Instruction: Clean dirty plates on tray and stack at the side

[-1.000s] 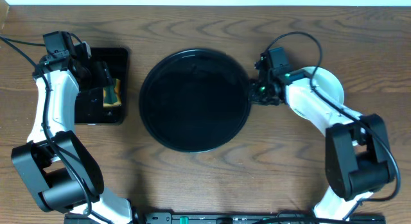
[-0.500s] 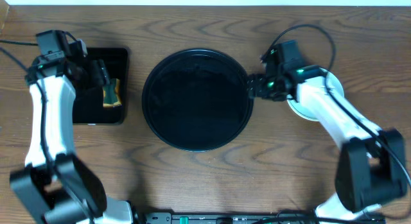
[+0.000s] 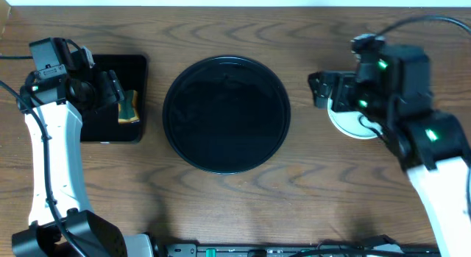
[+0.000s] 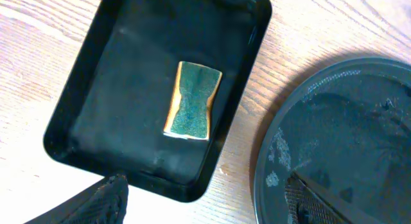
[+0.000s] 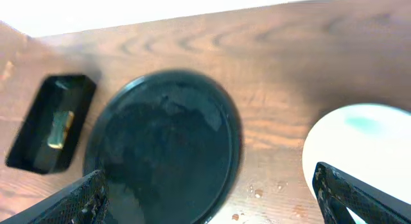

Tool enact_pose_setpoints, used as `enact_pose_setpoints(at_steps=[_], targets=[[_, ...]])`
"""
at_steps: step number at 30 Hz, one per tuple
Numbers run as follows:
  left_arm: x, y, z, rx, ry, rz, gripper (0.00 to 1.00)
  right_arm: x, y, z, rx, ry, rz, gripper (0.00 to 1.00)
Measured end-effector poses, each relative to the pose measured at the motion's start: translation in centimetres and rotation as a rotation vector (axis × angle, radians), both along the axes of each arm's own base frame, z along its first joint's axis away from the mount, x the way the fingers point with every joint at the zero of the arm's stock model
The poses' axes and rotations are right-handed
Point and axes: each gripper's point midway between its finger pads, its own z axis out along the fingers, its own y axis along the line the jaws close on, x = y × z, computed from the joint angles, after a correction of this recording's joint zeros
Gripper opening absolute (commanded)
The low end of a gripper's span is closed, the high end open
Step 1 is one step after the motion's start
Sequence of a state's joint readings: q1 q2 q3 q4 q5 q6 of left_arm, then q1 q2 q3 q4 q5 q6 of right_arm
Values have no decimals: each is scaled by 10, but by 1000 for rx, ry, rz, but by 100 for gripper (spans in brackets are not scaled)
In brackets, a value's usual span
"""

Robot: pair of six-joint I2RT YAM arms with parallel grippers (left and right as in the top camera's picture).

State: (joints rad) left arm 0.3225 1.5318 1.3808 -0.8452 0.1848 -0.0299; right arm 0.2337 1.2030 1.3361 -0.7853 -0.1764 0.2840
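**Plate point(image 3: 352, 128) lies below the right gripper point(image 3: 318, 90), off the round tray point(image 3: 226, 113)**

Standing by the wooden table point(image 3: 221, 205), I see both arms up over their own ends of it. The right gripper hangs with its fingers spread wide and nothing between them. A pale round plate sits just beneath and behind it, mostly hidden by the arm from above. The wrist camera shows the plate's white face with a faint mint patch point(image 5: 366, 147). I cannot tell whether more plates lie under it. The glossy black round tray is out ahead of those fingertips, apart from the plate, with a strip of bare wood between them.

On the other side, the left gripper point(image 3: 110, 91) is also spread wide and holds nothing. Directly below it is the rectangular black tray point(image 4: 128, 89), and a green-and-yellow sponge point(image 4: 192, 101) lies flat in it, ahead of the fingertips. The round tray's rim is off to that gripper's right, close to the rectangular tray without touching it.
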Motion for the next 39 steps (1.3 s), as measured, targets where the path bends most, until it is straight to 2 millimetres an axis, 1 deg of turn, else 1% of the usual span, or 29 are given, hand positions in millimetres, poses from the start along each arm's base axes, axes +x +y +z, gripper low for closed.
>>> enact_pose_setpoints(at_steps=[3, 7, 9, 13, 15, 18, 21, 23, 24, 27, 31, 32, 34, 39], targets=[[0, 0, 0, 0, 0, 0, 79, -21, -7, 29, 12, -82, -11, 99], [0, 0, 0, 0, 0, 0, 79, -49, -13, 47, 26, -128, -5, 99], [0, 0, 0, 0, 0, 0, 79, -63, -17, 47, 10, -120, -3, 99], [0, 0, 0, 0, 1, 0, 79, -89, -26, 31, -33, -44, -2, 99], [0, 0, 0, 0, 0, 0, 79, -92, -32, 33, -54, -57, -26, 99], [0, 0, 0, 0, 0, 0, 79, -90, -45, 37, -95, -84, -83, 99], [0, 0, 0, 0, 0, 0, 79, -83, -59, 42, -134, -130, -157, 99], [0, 0, 0, 0, 0, 0, 79, -76, -69, 42, -153, -160, -209, 99], [0, 0, 0, 0, 0, 0, 79, -71, -75, 40, -154, -188, -239, 99], [0, 0, 0, 0, 0, 0, 79, -65, -89, 28, -153, -237, -301, 99], [0, 0, 0, -1, 1, 0, 79, -66, -103, 1, -135, -312, -351, 99], [0, 0, 0, 0, 1, 0, 79, -68, -104, -9, -129, -325, -353, 99], [0, 0, 0, 0, 1, 0, 79, -70, -106, -22, -117, -373, -361, 99], [0, 0, 0, -1, 1, 0, 79, -72, -104, -58, -82, -491, -356, 99]])
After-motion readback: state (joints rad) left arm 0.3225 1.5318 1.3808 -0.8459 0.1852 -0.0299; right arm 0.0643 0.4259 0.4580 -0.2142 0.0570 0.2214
